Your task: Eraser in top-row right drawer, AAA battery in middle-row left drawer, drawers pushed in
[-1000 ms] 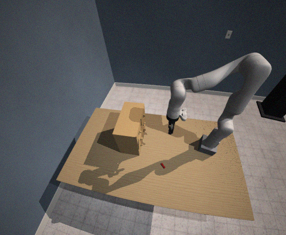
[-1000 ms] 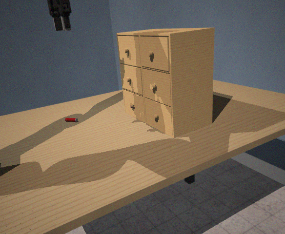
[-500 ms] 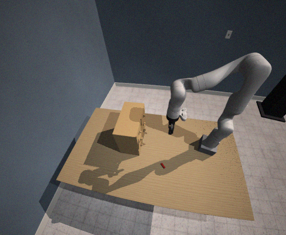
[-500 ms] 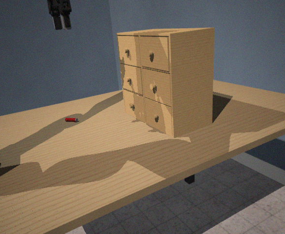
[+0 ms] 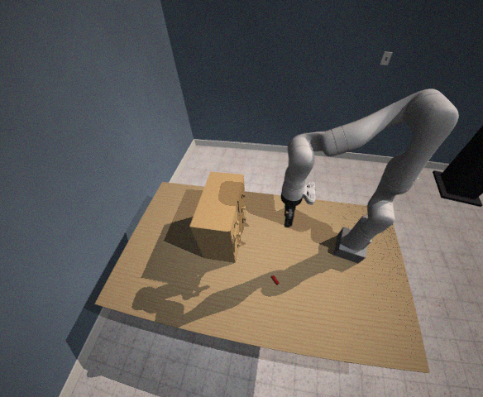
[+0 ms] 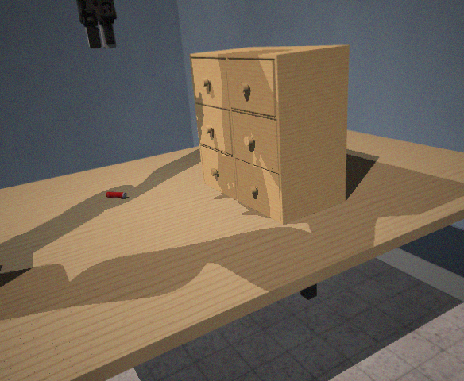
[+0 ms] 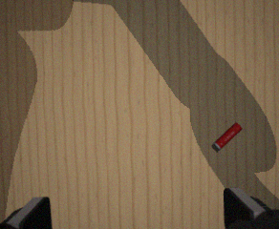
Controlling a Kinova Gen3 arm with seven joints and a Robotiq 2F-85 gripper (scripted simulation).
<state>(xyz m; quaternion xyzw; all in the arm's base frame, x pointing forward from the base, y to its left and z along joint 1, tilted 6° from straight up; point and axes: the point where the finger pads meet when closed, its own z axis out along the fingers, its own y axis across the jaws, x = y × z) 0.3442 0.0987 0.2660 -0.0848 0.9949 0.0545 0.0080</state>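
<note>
From the top view, a white robot arm (image 5: 421,128) reaches over a wooden desk (image 5: 340,316) (image 6: 150,229) (image 7: 96,119) with its black fingers (image 5: 289,218) (image 6: 100,39) pointing down above the surface, between the arm's gray base (image 5: 351,255) and a small wooden chest (image 5: 218,205) (image 6: 312,131). The chest stands upright near the fingers, its knobbed front turned toward them. A red battery (image 5: 274,279) (image 6: 116,194) (image 7: 226,137) lies on the desk, well apart from the fingers and out in front of the chest, within a band of the arm's shadow.

In the exterior view, the fingers hang high over the desk, their tips above the level of the chest's top and to one side of it. Six drawers, two across and three down, face the fingers' side, each with a round knob and each looking pushed in. Below the fingers, the battery rests on its side, touching only the desk.

In the wrist view, the fingers stand fully open, one at each lower corner, with nothing held between them. The battery lies ahead of the fingers and toward the right-hand one, slanted, its red body ending in a dark and silvery tip nearer the middle.
</note>
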